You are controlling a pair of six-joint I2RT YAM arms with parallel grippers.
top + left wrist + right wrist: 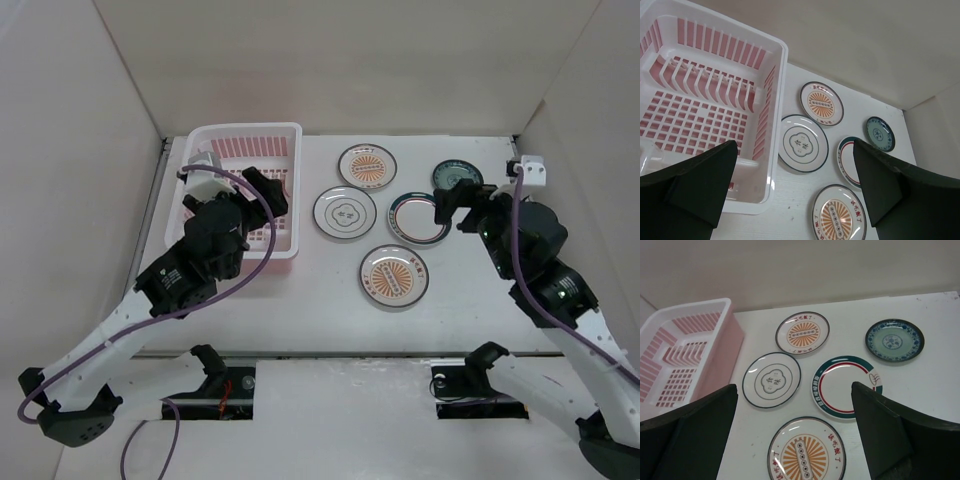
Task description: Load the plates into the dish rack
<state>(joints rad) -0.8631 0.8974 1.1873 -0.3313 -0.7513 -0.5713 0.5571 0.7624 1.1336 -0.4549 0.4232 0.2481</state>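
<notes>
Looking at the top view first, you have nothing loaded: the pink dish rack (297,200) at the upper left shows no plates inside, though the left arm hides part of its floor. All five plates lie flat on the table (300,310) to the rack's right. There is a sunburst plate (367,167) uppermost and a white plate with a dark centre mark (344,212) nearest the rack. A green-rimmed plate (415,218) lies right of centre, with a dark green plate (455,173) partly under the right arm and a second sunburst plate (394,276) lowest. Your left gripper (268,192) hangs over the rack. Your right gripper (447,205) hangs over the green-rimmed plate's right edge.

In the left wrist view, your jaws stand wide with nothing between them. The rack fills the upper left with its upright dividers bare, and the plates cluster at the right and lower right.

In the right wrist view, the jaws are likewise spread wide and carry nothing. The five plates lie close together across the middle, with the rack at the left edge. As I judge it, the whole job is ahead of you: five plates to lift and slot.
</notes>
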